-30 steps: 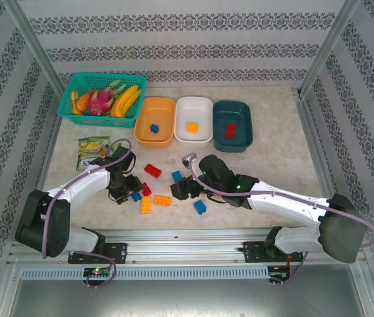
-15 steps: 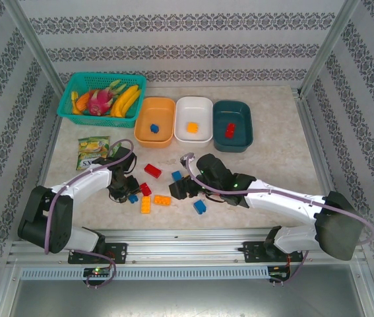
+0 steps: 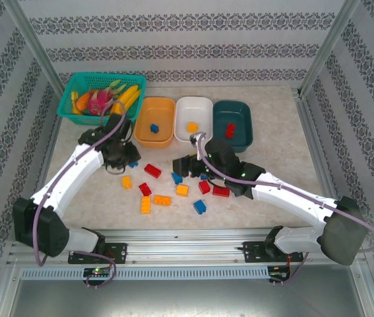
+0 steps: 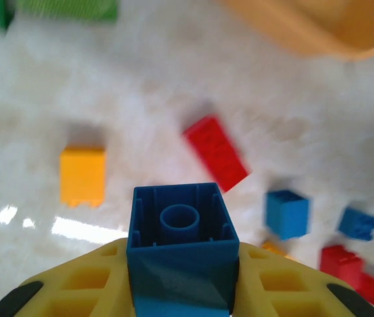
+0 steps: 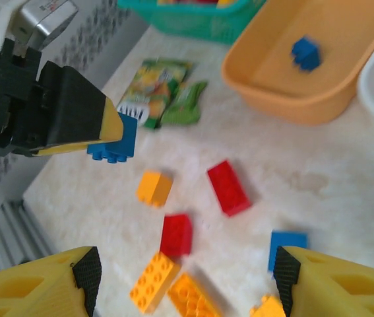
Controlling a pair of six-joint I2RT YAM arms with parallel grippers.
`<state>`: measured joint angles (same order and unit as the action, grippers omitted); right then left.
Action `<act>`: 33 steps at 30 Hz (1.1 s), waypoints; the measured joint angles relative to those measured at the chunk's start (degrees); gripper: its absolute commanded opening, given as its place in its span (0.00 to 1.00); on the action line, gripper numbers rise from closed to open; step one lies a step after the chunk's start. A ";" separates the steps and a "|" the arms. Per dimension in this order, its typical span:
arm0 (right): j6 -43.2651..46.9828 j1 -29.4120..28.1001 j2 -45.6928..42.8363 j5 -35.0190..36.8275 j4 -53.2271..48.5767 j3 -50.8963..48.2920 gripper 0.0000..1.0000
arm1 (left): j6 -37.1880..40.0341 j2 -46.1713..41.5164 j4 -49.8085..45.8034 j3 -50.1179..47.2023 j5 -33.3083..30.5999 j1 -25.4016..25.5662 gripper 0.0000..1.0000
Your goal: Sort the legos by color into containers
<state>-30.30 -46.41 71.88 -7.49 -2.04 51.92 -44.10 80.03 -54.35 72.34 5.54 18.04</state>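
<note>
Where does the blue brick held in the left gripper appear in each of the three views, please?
Top external: the blue brick shows left of centre, at the left gripper, below the orange tray.
Left wrist: bottom centre, clamped in the gripper, hollow underside facing the camera.
Right wrist: left of centre, studs down, at the left gripper's tip.
Shared landmark: the orange tray, top right in both wrist views.

Striped patterned walls (image 3: 187, 39), slanting metal posts (image 3: 31, 46), beige, perhaps marbled, tabletop (image 3: 279, 165)

no legible text on the snack packet (image 5: 163, 92)
</note>
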 measured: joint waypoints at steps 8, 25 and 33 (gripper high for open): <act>-0.92 5.64 5.53 2.43 -3.02 11.26 0.71 | 8.33 23.56 -5.79 24.92 -4.15 0.00 0.25; -5.81 13.73 12.94 0.37 -5.07 14.84 0.71 | 17.31 55.41 -10.45 53.70 -13.14 0.00 0.26; -6.01 15.56 12.90 -0.59 -5.57 13.77 0.71 | 18.38 59.63 -11.30 54.14 -13.42 0.00 0.47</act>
<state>-36.32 -30.85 84.77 -8.08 -7.62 65.69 -25.71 139.65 -65.65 126.48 -7.88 18.04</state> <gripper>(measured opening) 0.715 0.410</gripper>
